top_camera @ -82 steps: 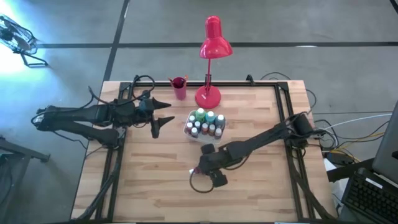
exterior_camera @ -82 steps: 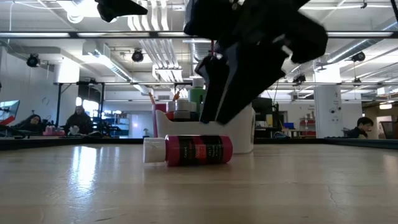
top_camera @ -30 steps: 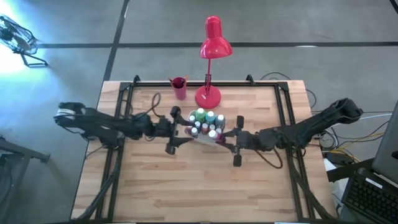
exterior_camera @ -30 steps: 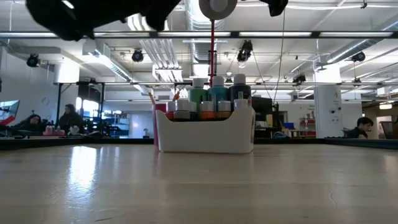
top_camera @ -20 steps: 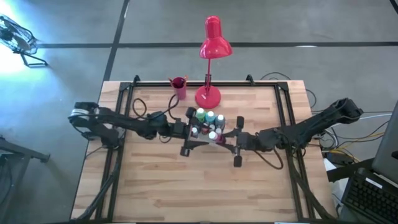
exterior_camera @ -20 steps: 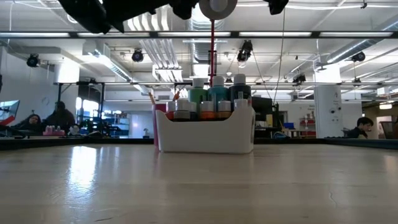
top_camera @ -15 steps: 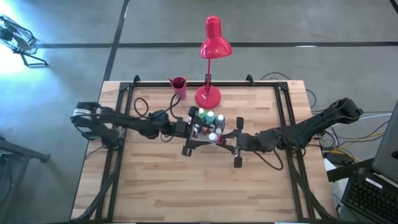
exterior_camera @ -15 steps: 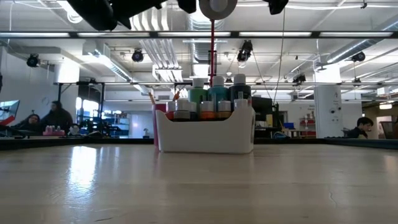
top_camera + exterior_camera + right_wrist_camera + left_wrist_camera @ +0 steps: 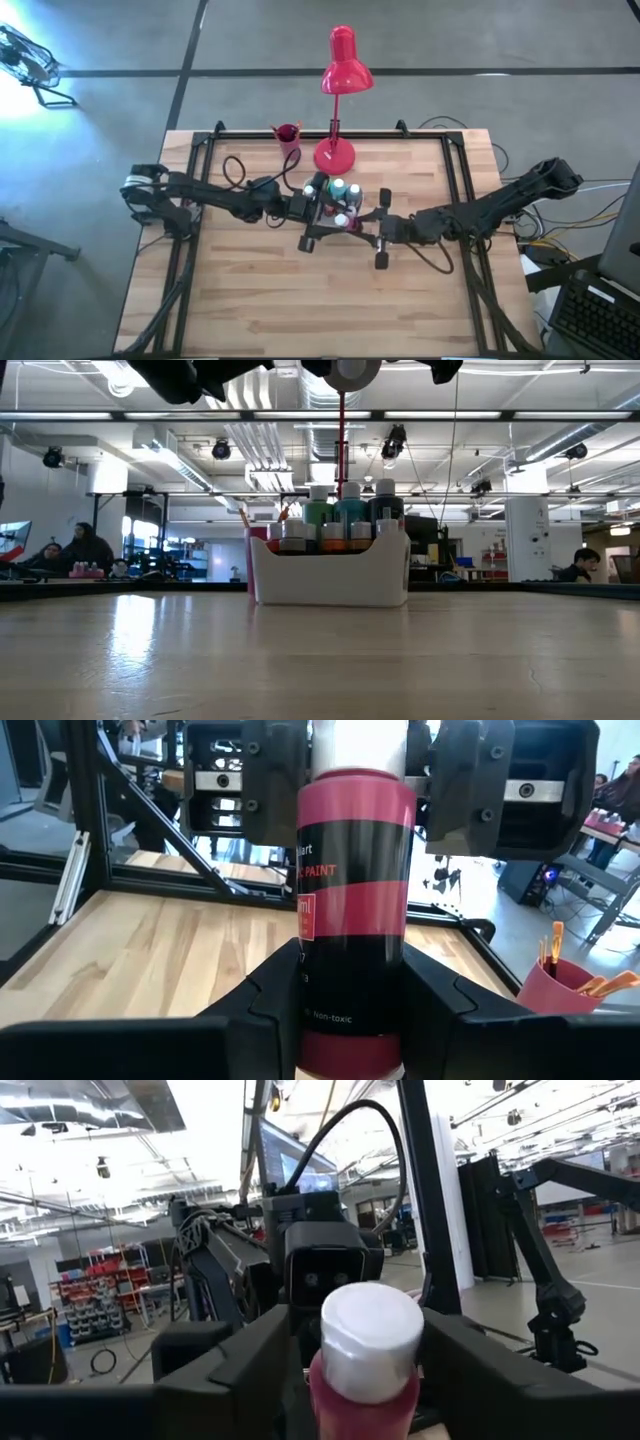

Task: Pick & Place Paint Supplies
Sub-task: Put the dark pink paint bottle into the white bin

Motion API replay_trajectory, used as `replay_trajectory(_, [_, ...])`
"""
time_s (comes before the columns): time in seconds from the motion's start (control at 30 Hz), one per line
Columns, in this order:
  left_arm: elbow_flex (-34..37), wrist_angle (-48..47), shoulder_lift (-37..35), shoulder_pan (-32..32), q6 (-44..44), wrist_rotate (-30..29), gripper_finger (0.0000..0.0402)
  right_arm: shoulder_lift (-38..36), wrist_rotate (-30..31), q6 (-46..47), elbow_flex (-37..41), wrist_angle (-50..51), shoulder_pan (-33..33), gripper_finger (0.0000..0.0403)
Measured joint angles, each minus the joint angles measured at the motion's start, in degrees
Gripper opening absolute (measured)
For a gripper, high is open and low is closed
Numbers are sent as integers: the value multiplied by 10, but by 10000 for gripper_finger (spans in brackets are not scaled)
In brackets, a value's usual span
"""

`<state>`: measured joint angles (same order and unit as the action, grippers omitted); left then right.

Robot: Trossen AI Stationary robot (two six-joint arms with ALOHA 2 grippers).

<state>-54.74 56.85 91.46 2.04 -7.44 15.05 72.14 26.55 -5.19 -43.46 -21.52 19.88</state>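
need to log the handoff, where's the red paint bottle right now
In the high view the red paint bottle is in the air mid-table between the two grippers: the right gripper holds its lower body, the left gripper brackets its white cap end, just in front of the white tray.

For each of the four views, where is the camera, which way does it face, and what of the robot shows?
High: overhead, straight down; both arms meet above the white tray.
Low: table height, level at the tray; arm parts along the top.
Left wrist: on the left arm; its fingers flank the capped red paint bottle.
Right wrist: on the right arm; right gripper shut on that bottle, left gripper at its cap end.
Shared: both wrist views show the same bottle.
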Motion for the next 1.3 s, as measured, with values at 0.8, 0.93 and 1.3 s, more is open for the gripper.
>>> replay_trajectory(0.8, [-4, -107, -31, -3, -8, -40, 118, -8, 3, 53, -1, 62, 1, 215])
replay_trajectory(0.93, [-3, -181, -59, -3, -30, -83, 118, -28, 2, 114, -3, 137, 7, 234])
replay_trajectory(1.3, [33, -276, -65, -6, -21, -257, 118, -66, 80, 273, 15, 334, 13, 253])
